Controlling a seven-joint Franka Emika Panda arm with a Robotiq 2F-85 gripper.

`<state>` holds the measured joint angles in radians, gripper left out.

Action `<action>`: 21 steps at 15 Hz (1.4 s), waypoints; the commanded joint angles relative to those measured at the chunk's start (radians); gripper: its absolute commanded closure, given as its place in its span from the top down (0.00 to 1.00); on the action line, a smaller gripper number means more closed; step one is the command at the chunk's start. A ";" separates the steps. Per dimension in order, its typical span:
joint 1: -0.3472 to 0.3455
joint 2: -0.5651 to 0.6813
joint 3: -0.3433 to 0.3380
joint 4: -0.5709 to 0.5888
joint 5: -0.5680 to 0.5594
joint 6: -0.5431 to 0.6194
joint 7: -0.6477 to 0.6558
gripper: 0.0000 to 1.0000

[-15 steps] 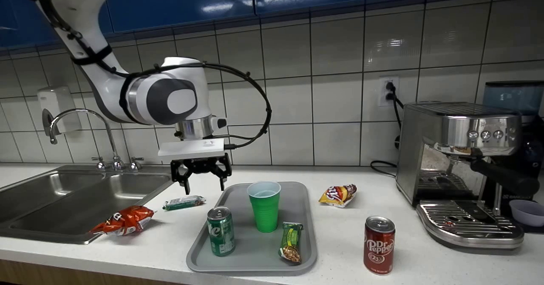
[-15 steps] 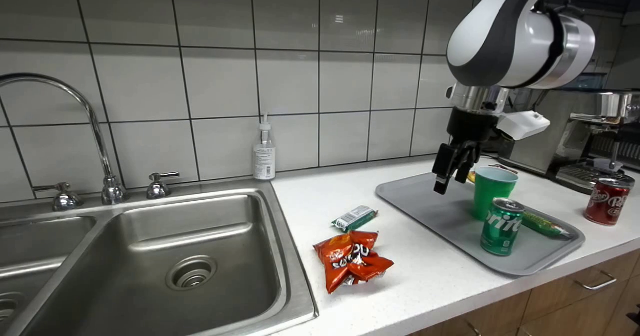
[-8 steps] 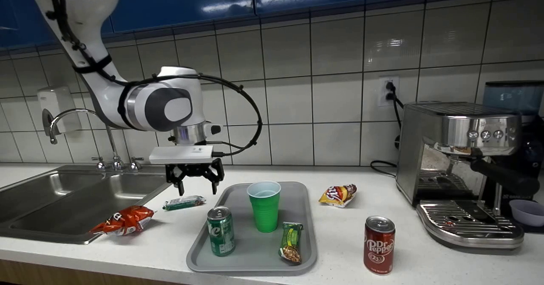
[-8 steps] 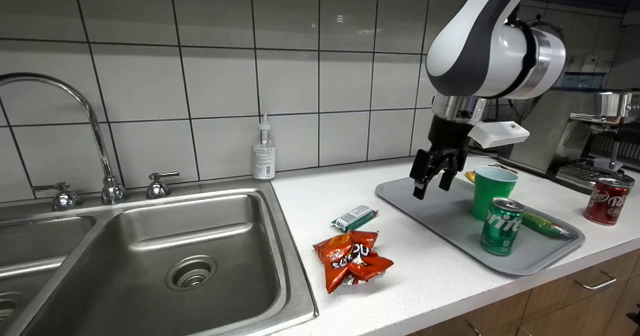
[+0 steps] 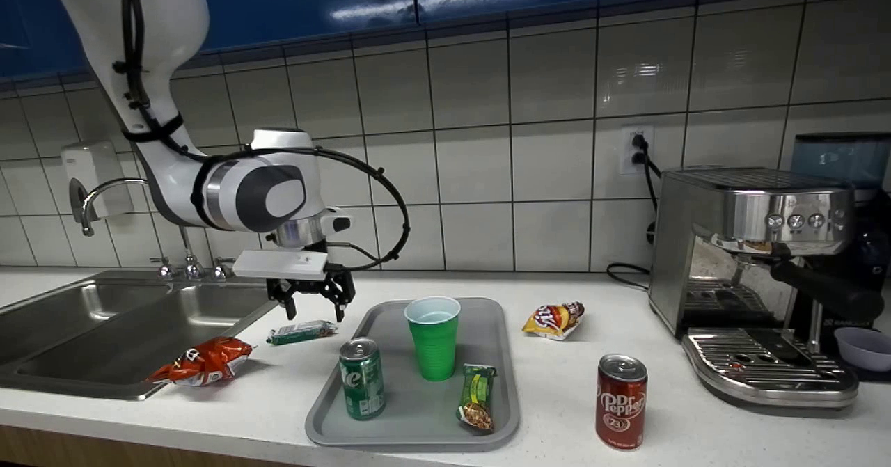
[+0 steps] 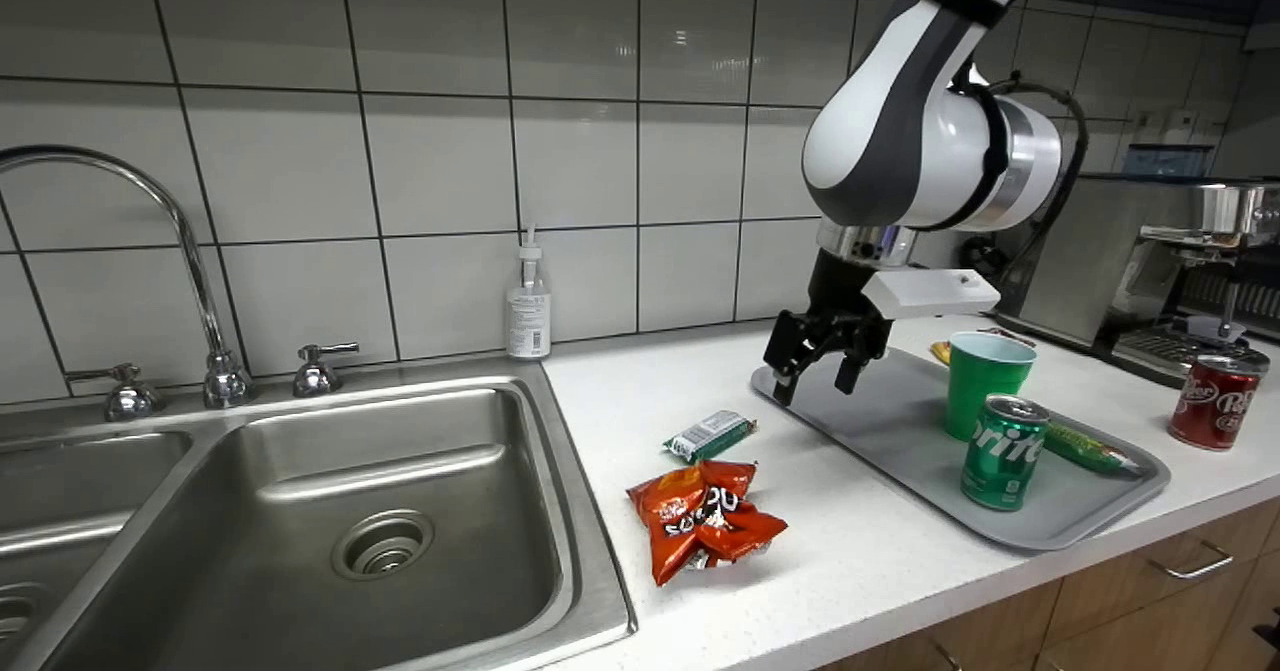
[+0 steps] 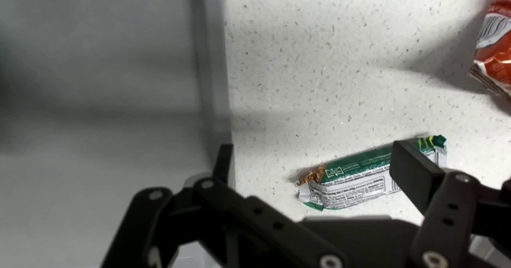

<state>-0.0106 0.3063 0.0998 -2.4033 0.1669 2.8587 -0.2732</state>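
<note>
While the claw (image 6: 816, 383) hangs low above the counter (image 6: 620, 381), its fingers (image 7: 415, 176) stand wide apart and grip nothing, and the green-wrapped bar (image 6: 710, 437) lies flat on that counter, untouched, lower down and at eight o'clock from the claw in an exterior view. Only one arm (image 6: 960, 161) is here, so no other is nearer. What tells most to my eye, in the wrist view, is how the bar sits: its bulk is toward three o'clock from the middle of the gap, partly hidden by the finger on that side, and its long axis runs from between eight and nine o'clock to between two and three, almost along the line between the fingers rather than across it. At nine o'clock the other finger shows against the rim of the grey tray (image 5: 418, 411), and at two lies an orange-red snack bag (image 6: 700, 521). On the tray the green cup (image 5: 435, 342) stands upright, its bottom hidden from me; from it, in an exterior view, an upright Sprite can (image 5: 362, 380) is at eight o'clock and a second green packet (image 5: 477, 397) lies at five. Farther off, past the tray's three o'clock edge, a Dr Pepper can (image 5: 621, 401) stands upright, and farther still is a coffee machine (image 5: 748, 206)
</note>
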 commanded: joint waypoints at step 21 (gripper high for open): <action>0.258 0.101 -0.160 0.096 -0.127 0.018 0.577 1.00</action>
<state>0.1786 0.3806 -0.0014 -2.3461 0.0871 2.8965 0.1758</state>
